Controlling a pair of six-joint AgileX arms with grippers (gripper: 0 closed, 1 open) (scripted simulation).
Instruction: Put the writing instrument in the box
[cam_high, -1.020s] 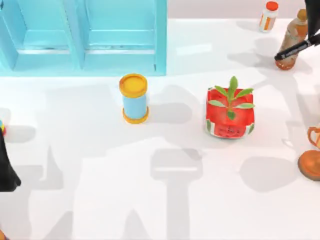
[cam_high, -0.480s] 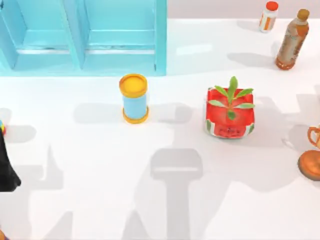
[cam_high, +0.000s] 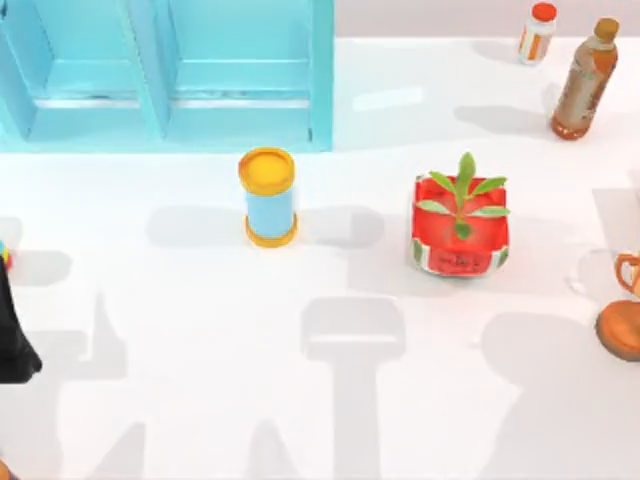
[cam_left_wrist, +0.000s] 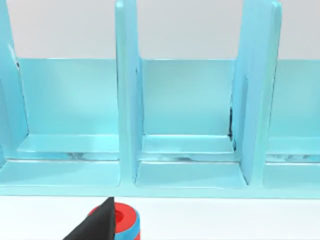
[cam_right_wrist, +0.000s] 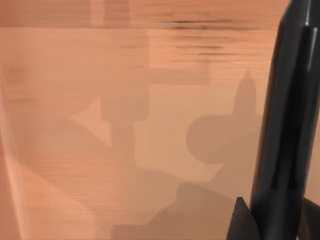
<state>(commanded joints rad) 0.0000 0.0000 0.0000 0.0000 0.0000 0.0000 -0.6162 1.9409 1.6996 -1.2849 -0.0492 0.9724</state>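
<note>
Our left gripper (cam_left_wrist: 101, 227) sits parked at table's left edge facing the turquoise compartmented box (cam_high: 320, 75), grip state we can't tell, while our right gripper (cam_right_wrist: 275, 222) pinches the slim glossy black marker pen (cam_right_wrist: 290, 115) over an orange-brown wood-grain surface (cam_right_wrist: 125, 125), prob. for carrying to the box.

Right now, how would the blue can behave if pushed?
The can stands upright and is taller than wide, so a high push probably tips it. With its round body, it would likely roll once down. Its smooth sides may slip.
</note>
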